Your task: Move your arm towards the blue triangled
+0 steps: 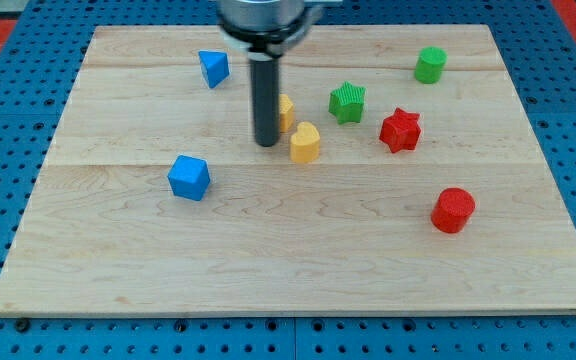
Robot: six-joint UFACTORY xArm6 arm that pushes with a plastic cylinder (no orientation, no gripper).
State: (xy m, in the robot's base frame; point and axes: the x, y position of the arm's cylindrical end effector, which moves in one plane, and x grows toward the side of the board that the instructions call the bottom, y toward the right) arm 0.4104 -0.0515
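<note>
Now, blue triangle (pixel 213 68) upper-left of my tip (pixel 266 143).

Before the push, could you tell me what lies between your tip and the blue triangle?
Only bare board, in the camera view: my tip is lower right of the blue triangle.

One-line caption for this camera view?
My tip sits mid-board beside the yellow blocks, below and right of the blue triangle.
</note>
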